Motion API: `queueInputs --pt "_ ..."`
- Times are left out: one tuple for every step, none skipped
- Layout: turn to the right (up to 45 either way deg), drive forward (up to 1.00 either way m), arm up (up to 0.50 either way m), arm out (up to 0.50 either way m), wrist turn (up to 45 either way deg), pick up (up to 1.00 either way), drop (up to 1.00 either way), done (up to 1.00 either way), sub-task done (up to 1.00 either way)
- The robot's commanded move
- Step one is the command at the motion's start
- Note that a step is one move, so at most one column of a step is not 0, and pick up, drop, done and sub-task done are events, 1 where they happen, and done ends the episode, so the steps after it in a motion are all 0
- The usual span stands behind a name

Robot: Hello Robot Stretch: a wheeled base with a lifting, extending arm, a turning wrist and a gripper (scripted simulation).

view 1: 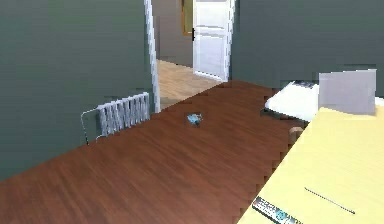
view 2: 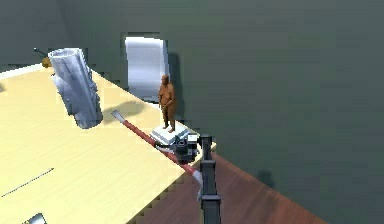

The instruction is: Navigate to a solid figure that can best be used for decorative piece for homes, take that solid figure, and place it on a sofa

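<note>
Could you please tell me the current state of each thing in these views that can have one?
Brown statue: upright, at the yellow table's edge.
Gripper: by the statue; cannot tell whether it holds anything.
Grey crumpled thing: standing upright on the table.
Red rod: sticking out past the table's edge.
Small blue thing: lying on the floor.
White door: seems ajar.

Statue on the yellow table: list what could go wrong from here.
1. The statue is tall on a small white base, near the table edge; a nudge from the end effector could tip it onto the floor.
2. A thin red stick lies beside the base and might get knocked or caught.
3. The white chair stands just beyond the statue; reaching too far could hit it.
</note>
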Motion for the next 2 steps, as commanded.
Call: queueInputs --pt "0.0 0.00 0.00 0.00 0.0 1.00 0.00 0.00 0.00" --pt "0.0 0.00 0.10 0.00 0.0 0.00 0.00 0.00 0.00"
